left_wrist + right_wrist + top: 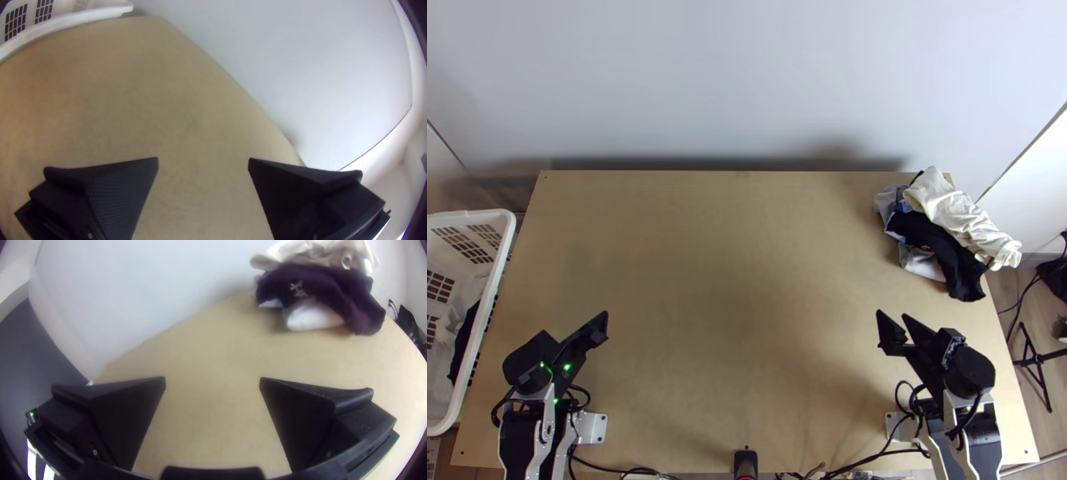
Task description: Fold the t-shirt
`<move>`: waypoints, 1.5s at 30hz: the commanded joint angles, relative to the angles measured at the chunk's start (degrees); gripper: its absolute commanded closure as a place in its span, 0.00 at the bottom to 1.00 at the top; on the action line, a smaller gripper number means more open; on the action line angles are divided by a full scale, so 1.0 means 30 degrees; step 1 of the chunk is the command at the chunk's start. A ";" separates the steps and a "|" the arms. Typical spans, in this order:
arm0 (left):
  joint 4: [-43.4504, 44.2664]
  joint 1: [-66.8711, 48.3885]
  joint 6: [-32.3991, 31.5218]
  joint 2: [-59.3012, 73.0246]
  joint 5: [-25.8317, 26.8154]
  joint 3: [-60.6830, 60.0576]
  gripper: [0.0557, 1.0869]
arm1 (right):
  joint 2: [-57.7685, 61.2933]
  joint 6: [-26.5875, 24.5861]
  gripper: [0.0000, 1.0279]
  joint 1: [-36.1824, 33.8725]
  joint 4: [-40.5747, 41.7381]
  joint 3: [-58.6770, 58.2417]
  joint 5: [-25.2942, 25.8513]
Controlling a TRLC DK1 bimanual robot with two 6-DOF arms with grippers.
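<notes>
White basket (475, 215) beside wooden table (731, 320)

Left arm (521, 442), table's (747, 280) near left corner: links were white, joints black; cables (581, 391) looped black; lights (567, 367) glowed green. Left gripper (598, 325): fingers were black, wedge-shaped, one finely textured. Right arm (981, 438), table's near right corner: colours matched; cables (904, 394) were black. Right gripper (892, 315): black, wedge-fingered, small-screwed.

I think I am in a robot lab, because a left robot arm (549, 416) and a right robot arm (951, 412) stand at a big wooden table (747, 296), with black wires (885, 454) by them. The white basket (505, 240) and messy pile of clothes (943, 232) look a bit like wash day
</notes>
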 commanded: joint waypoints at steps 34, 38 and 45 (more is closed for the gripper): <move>-0.0429 0.0005 -0.1387 0.0033 0.0045 -0.0605 0.05 | 0.0040 0.6602 0.04 -0.8195 -0.3684 -0.1827 0.0793; -0.0429 0.0005 -0.1358 0.0033 0.0045 -0.0605 0.05 | 0.0040 0.6602 0.04 -0.8195 -0.3684 -0.1827 0.0793; -0.0429 0.0005 -0.1358 0.0033 0.0045 -0.0634 0.05 | 0.0040 0.6602 0.04 -0.8195 -0.3684 -0.1827 0.0793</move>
